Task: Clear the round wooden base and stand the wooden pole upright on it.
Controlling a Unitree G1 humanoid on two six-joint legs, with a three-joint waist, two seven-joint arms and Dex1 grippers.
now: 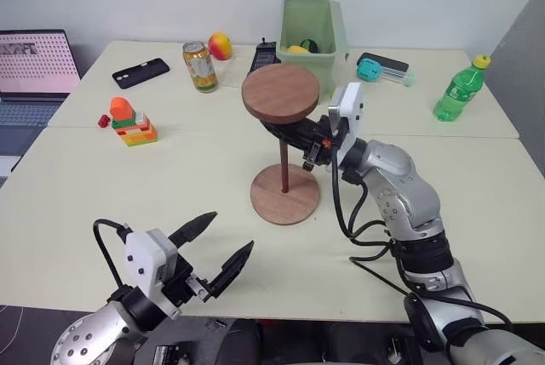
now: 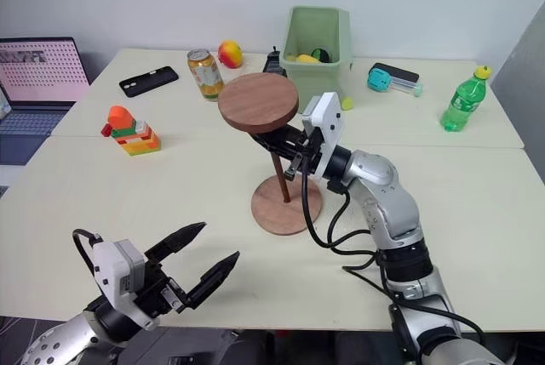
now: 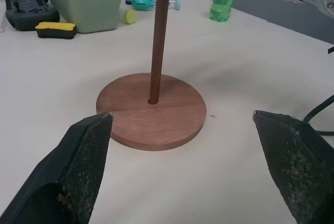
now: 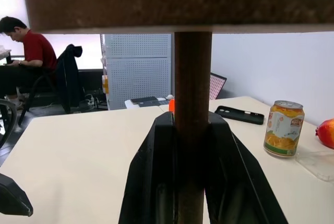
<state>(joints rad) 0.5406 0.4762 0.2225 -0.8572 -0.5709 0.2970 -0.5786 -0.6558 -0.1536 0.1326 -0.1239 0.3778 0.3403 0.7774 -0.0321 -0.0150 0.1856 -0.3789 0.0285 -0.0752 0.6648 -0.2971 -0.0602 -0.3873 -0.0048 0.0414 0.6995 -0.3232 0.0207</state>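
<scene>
Nearest you, your left gripper hangs wide open over bare table. Beyond it, one wooden pole stands in one round wooden base, your right gripper clamped on the pole.

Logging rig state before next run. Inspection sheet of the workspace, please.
Surface: pale table, two tops butted together.
Job's things: round wooden base flat and bare, wooden pole upright in its centre hole, disc end up.
Clutter: can, phone, toy blocks, green bin, green bottle, teal gadget, fruit.
Grippers: right gripper shut on the pole below the disc; left gripper open, short of the base, holding nothing.
Cables: black cable looped along right arm.
Surroundings: laptop at table's left; seated person behind.
</scene>
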